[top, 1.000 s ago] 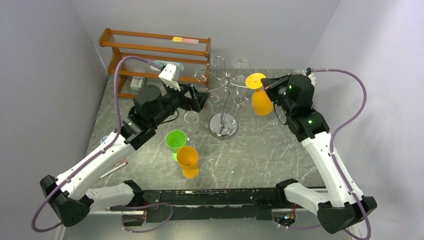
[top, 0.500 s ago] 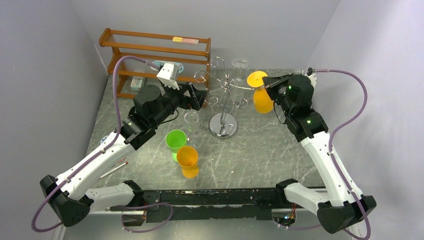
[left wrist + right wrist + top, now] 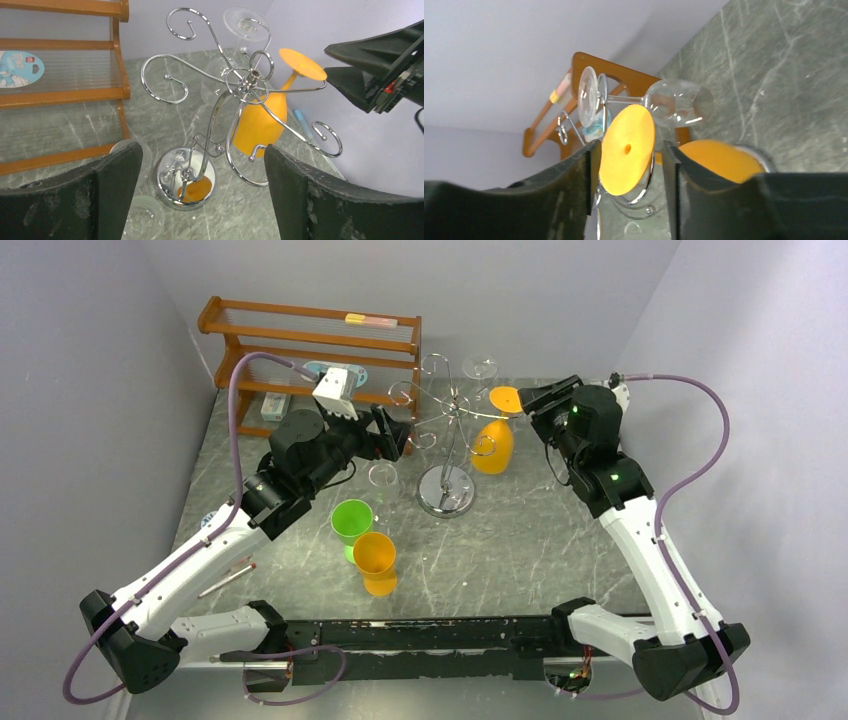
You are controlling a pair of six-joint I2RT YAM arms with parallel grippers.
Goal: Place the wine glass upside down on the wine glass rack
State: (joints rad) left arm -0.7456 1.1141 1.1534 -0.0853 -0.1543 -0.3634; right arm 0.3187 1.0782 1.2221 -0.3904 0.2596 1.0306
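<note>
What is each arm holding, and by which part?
Nothing. Both arms' jaws are open; the orange wine glass hangs by its foot on the wine glass rack.

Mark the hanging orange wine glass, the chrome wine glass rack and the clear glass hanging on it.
orange wine glass (image 3: 255, 132): left wrist view, on its bowl.
wine glass rack (image 3: 455, 502): top external view, on its round base.
clear wine glass (image 3: 679, 102): right wrist view, on its bowl.
</note>
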